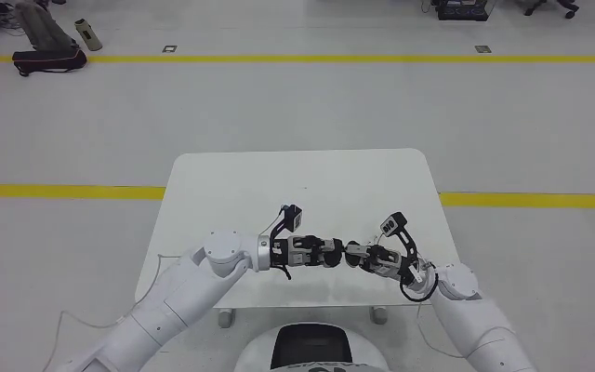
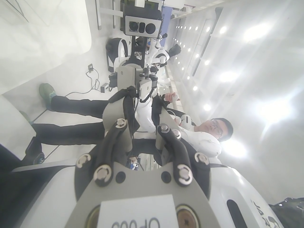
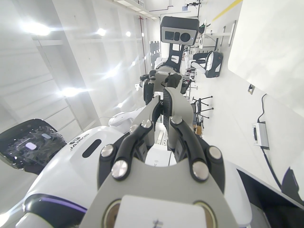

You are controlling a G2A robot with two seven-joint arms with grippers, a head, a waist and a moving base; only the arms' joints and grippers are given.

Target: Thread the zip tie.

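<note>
Above the front part of the white table [image 1: 232,186] my two grippers meet tip to tip. The left gripper [image 1: 335,249] comes in from the left. In its own wrist view the left gripper [image 2: 141,97] is nearly closed, its fingers [image 2: 114,112] a little apart. A small crumpled black piece [image 2: 124,94] sits at one fingertip; I cannot tell whether it is the zip tie. The right gripper [image 1: 357,254] faces it from the right. In the right wrist view the right gripper [image 3: 161,96] has its jaws almost together, and the same black piece [image 3: 172,80] shows just beyond its tips.
The table top spreads bare behind and to the left of the arms; its front edge [image 1: 307,305] lies just under them. Yellow floor lines [image 1: 521,199] run across the floor on both sides of the table. A dark bag [image 1: 46,51] lies on the floor far back left.
</note>
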